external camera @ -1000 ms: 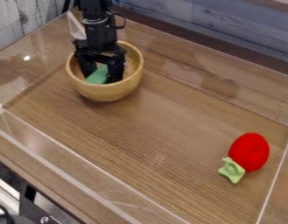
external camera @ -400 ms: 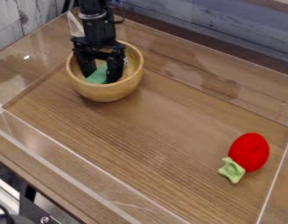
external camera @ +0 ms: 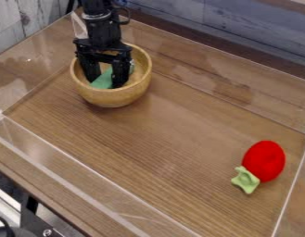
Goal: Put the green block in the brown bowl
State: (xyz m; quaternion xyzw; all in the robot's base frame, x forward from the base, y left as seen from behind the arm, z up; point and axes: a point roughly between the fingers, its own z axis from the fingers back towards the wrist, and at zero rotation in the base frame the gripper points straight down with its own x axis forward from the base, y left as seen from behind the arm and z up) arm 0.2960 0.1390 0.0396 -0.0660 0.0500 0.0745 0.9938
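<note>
Wood-grain counter (external camera: 167,139) with clear raised walls carries all items. End effector (external camera: 103,74) points straight down into the brown bowl (external camera: 112,85), fingers spread wide, released, grasping nothing. Green block (external camera: 104,81) lies inside the bowl, between the fingers. Well apart, near the right wall, a red strawberry-like toy (external camera: 261,161) with a green leaf rests on the counter.
</note>
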